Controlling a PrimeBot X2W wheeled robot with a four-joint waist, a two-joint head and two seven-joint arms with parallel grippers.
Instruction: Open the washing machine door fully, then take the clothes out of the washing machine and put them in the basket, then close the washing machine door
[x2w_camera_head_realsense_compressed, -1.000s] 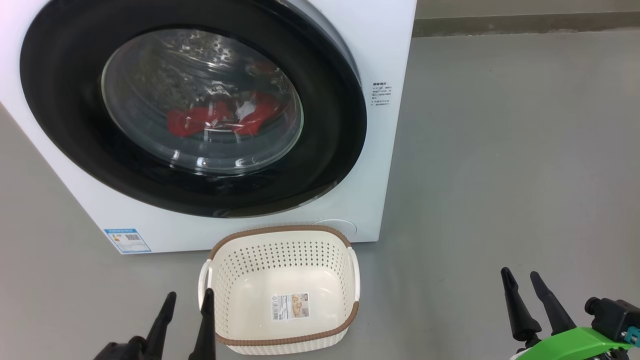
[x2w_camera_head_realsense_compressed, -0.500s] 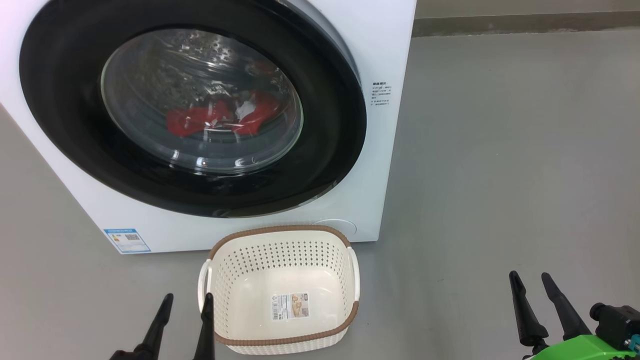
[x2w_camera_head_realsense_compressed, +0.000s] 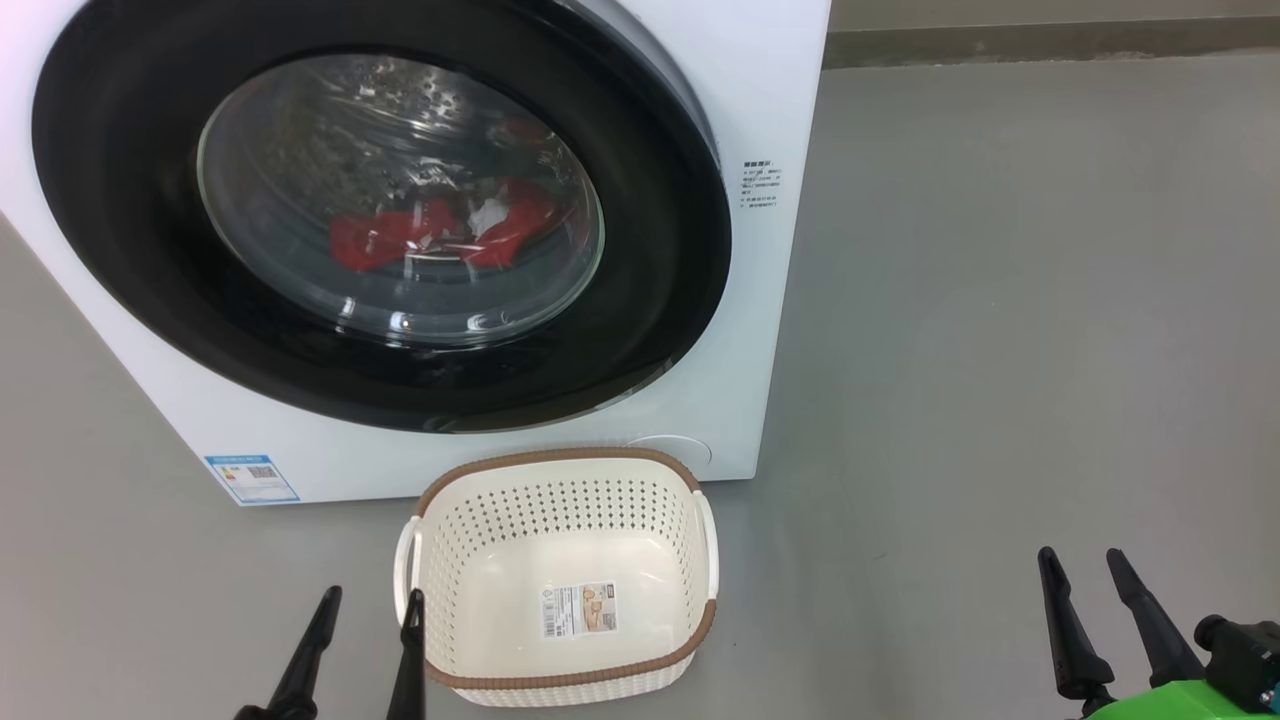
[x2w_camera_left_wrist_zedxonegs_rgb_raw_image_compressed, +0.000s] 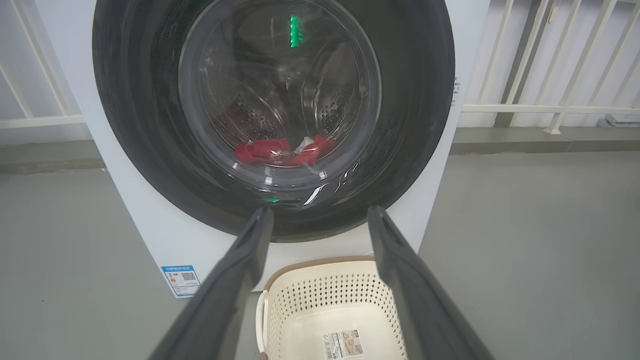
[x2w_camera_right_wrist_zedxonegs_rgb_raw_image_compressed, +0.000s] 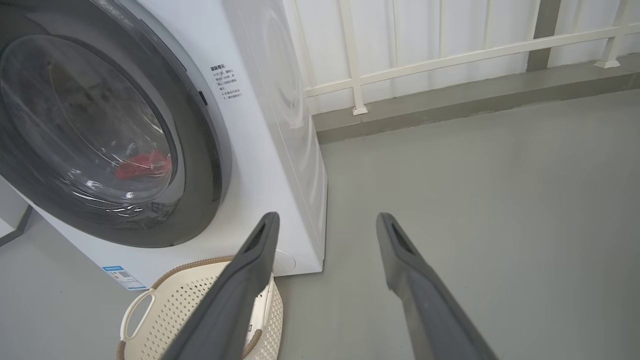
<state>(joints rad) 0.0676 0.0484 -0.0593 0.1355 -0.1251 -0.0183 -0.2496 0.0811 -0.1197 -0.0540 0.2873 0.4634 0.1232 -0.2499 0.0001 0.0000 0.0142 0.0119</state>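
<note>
The white washing machine (x2w_camera_head_realsense_compressed: 770, 300) stands on the floor with its black-rimmed round door (x2w_camera_head_realsense_compressed: 660, 250) shut against its front. Through the glass, red clothes (x2w_camera_head_realsense_compressed: 440, 235) with a white patch lie in the drum; they also show in the left wrist view (x2w_camera_left_wrist_zedxonegs_rgb_raw_image_compressed: 285, 150) and the right wrist view (x2w_camera_right_wrist_zedxonegs_rgb_raw_image_compressed: 142, 165). An empty cream basket (x2w_camera_head_realsense_compressed: 560, 580) with a brown rim sits on the floor just before the machine. My left gripper (x2w_camera_head_realsense_compressed: 372, 598) is open, up in the air, short of the basket. My right gripper (x2w_camera_head_realsense_compressed: 1080, 558) is open at the lower right, holding nothing.
Grey floor (x2w_camera_head_realsense_compressed: 1000, 350) stretches wide to the right of the machine. A white railing (x2w_camera_right_wrist_zedxonegs_rgb_raw_image_compressed: 450, 55) runs along a low kerb behind the machine. A blue label (x2w_camera_head_realsense_compressed: 252, 478) sits on the machine's lower left front.
Both grippers have turned a little; the right one has also drifted right. The machine, door and basket stand as before.
</note>
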